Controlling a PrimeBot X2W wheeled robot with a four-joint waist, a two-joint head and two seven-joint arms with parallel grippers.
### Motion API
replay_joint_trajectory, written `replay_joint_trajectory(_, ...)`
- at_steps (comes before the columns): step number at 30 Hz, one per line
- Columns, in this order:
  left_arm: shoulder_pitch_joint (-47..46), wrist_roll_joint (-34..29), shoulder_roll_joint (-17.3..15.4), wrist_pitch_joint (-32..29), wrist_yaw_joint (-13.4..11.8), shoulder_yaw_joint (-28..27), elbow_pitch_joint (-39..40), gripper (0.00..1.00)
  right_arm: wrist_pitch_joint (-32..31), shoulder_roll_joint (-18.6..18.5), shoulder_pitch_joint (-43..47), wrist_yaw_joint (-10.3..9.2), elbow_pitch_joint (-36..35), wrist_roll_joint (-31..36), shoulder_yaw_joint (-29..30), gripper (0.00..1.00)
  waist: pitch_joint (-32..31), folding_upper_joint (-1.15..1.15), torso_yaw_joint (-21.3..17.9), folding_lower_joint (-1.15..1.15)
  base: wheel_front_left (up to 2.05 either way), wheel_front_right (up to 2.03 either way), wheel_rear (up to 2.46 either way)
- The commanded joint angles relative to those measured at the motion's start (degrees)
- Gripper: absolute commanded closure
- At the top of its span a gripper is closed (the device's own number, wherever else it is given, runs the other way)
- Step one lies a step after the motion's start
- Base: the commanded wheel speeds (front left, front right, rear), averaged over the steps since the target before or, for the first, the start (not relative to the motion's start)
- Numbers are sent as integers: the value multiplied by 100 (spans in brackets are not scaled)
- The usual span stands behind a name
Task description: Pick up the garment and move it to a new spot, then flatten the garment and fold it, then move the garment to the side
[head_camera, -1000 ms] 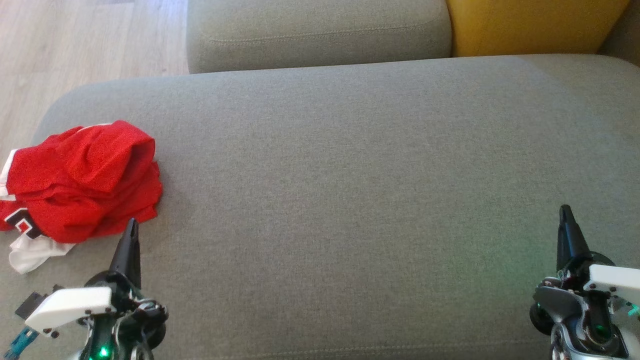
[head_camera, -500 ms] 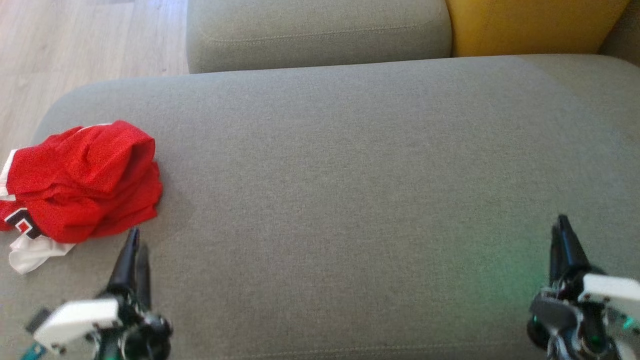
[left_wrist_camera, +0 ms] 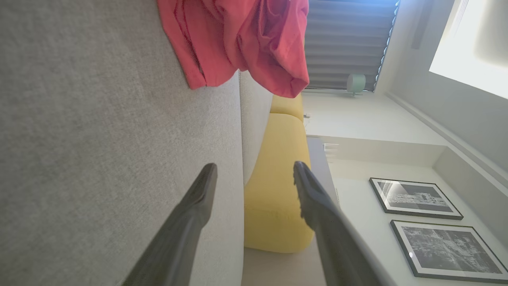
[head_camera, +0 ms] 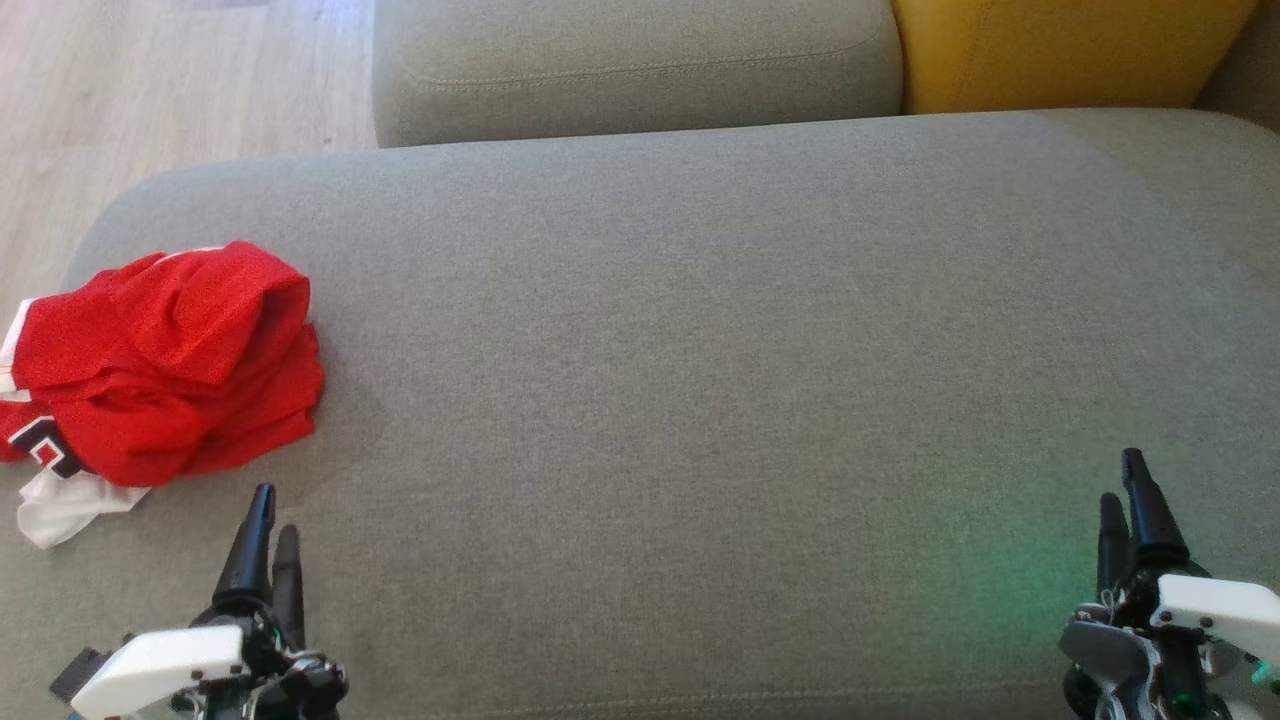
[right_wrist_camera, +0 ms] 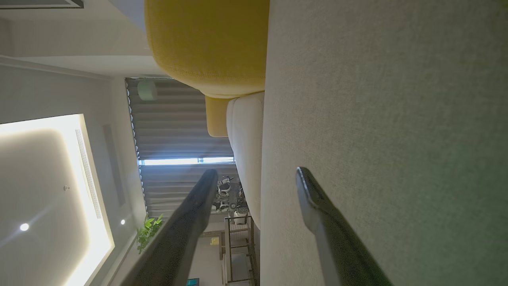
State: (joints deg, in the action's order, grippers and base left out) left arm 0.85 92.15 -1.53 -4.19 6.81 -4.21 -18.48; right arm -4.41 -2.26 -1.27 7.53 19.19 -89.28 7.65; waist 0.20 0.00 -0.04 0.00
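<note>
Surface: grey fabric sofa seat [head_camera: 700, 350]; grey back cushion [head_camera: 630, 60] behind it, yellow cushion [head_camera: 1060, 50] at far right. Pale wood floor [head_camera: 150, 80] beyond the seat's left end.
Room (wrist views): white walls, grey blinds [left_wrist_camera: 345, 43], two framed b/w prints [left_wrist_camera: 414, 198]; print content not legible.
Garment [head_camera: 170, 370]: red, crumpled in a heap at the left end of the seat, near the edge. Not flattened, not folded.
Garment detail: white section [head_camera: 60, 505] sticks out at the near-left side; white trim along the left edge.
Markings: black-and-white marking [head_camera: 40, 445] on lower-left part, partly hidden in folds. Could be a letter or number; can't be read. No brand seen.
Left hand [head_camera: 275, 510]: fingers apart, nothing between them. Low at near-left, tips just short of the garment's near edge, not touching.
Right hand [head_camera: 1120, 477]: fingers apart, nothing held. Near-right over bare seat, well apart from the garment.
Lighting: faint green glow on the fabric beside the right hand.
</note>
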Motion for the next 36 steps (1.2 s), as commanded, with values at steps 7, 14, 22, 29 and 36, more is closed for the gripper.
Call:
replay_joint_trajectory(7, -309, -294, -64, 149, 26, -90, 280, 0, 184, -25, -299, -1, -347, 514, 44, 0, 5, 0, -10, 0, 0, 0, 0)
replay_joint_trajectory(14, -371, -534, -69, 268, 29, -226, 420, 0, 302, -28, -351, -1, -528, 1148, 60, 0, 16, 0, -7, 0, 0, 0, 0)
replay_joint_trajectory(22, -466, -856, -74, 404, 32, -445, 597, 0, 437, -31, -437, -1, -785, 1969, 64, 0, 10, 0, 1, 0, 0, 0, 0)
replay_joint_trajectory(29, -579, -1095, -79, 523, 35, -578, 816, 0, 555, -33, -525, -1, -1145, 2890, 22, 0, 3, 0, 7, 0, 0, 0, 0)
replay_joint_trajectory(36, -653, -1379, -83, 626, 37, -664, 1104, 0, 657, -35, -600, -2, -1550, 3695, -45, 0, -4, 0, 8, 0, 0, 0, 0)
